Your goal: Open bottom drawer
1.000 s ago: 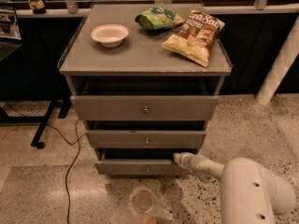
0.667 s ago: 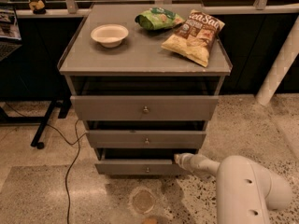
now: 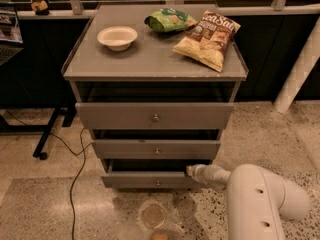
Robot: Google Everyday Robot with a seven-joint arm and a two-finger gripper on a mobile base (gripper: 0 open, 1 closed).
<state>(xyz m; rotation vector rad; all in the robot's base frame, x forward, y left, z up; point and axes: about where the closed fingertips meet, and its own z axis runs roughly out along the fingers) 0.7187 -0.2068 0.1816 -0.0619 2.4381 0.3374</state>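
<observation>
The grey cabinet [image 3: 85, 75] has three drawers. The bottom drawer [image 3: 135, 180] is the lowest, slim grey front with a small round knob [image 3: 158, 183], and it stands pulled slightly out with a dark gap above it. My white arm [image 3: 260, 199] reaches in from the lower right. The gripper [image 3: 192, 171] sits at the top right edge of the bottom drawer front, right of the knob.
On the cabinet top lie a white bowl [image 3: 117, 37], a green bag [image 3: 169, 20] and a chip bag [image 3: 207, 37]. A black cable [image 3: 75, 174] runs down the floor at left. A white post [image 3: 299, 69] stands at right. A round stain [image 3: 153, 215] marks the floor in front.
The arm has shifted slightly to the left at the drawer's right edge. The drawers look the same.
</observation>
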